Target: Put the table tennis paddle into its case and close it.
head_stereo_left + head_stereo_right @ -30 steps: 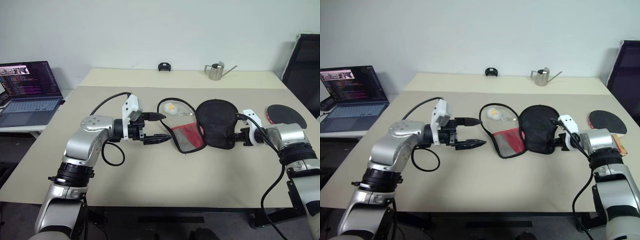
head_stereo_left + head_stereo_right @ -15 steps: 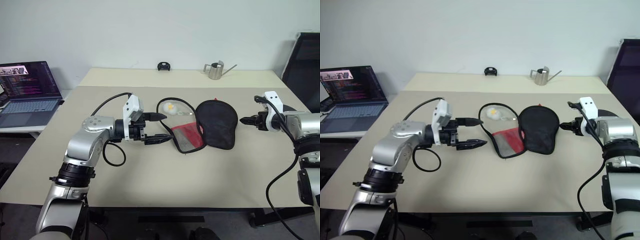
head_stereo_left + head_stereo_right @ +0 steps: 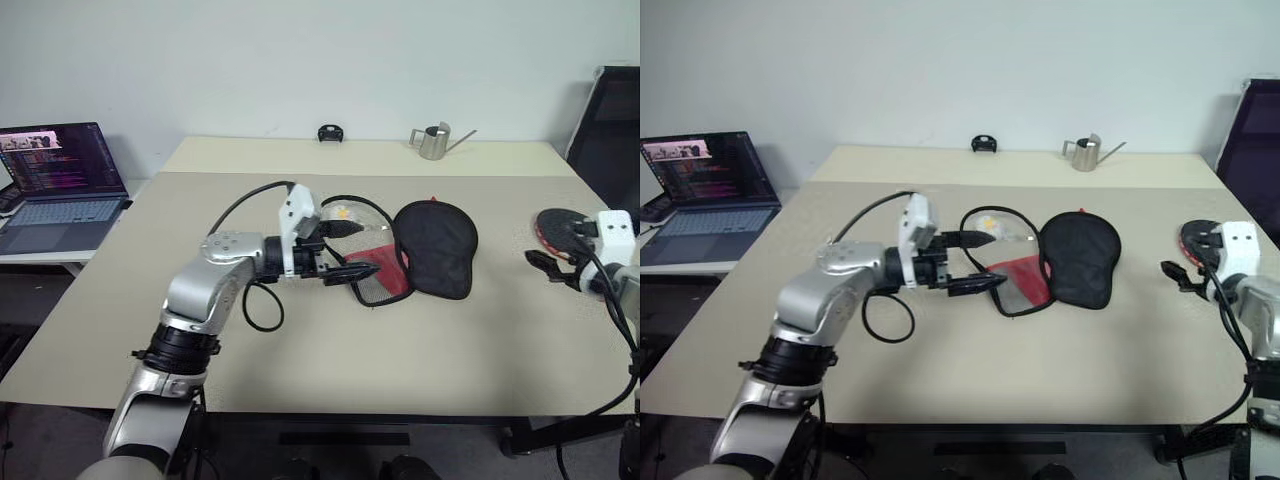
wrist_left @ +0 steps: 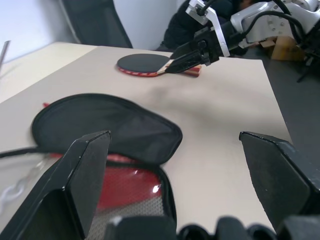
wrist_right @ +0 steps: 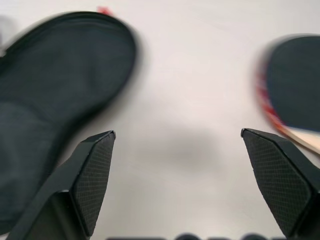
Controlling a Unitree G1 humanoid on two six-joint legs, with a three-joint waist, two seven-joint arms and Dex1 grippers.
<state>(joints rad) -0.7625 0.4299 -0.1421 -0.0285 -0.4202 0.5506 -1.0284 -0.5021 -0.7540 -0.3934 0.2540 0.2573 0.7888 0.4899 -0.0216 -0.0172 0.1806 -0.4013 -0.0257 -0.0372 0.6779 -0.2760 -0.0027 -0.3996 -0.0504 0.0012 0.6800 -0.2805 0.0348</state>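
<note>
The case point(image 3: 435, 245) lies unzipped at the table's middle, its black flap folded out to the right, its red mesh half point(image 3: 381, 276) to the left, a pale ball charm point(image 3: 343, 213) behind. My left gripper point(image 3: 362, 249) is open, pointing right, its fingers spread over the mesh half's left edge. The table tennis paddle point(image 3: 552, 222) rests black face up near the right table edge, its handle point(image 4: 192, 70) behind my arm. My right gripper point(image 3: 548, 252) hangs open just in front of the paddle with nothing in it. The left wrist view shows the flap point(image 4: 100, 125), paddle point(image 4: 142, 63) and right gripper point(image 4: 172, 60).
An open laptop point(image 3: 60, 180) sits on a side desk to the left. A small metal watering can point(image 3: 432, 142) and a small black object point(image 3: 328, 132) stand at the table's far edge. A black chair point(image 3: 610, 140) is beyond the right edge.
My right gripper has let go of the case's flap, opened and swung right to the paddle. My left gripper has moved right, up to the case's mesh half.
</note>
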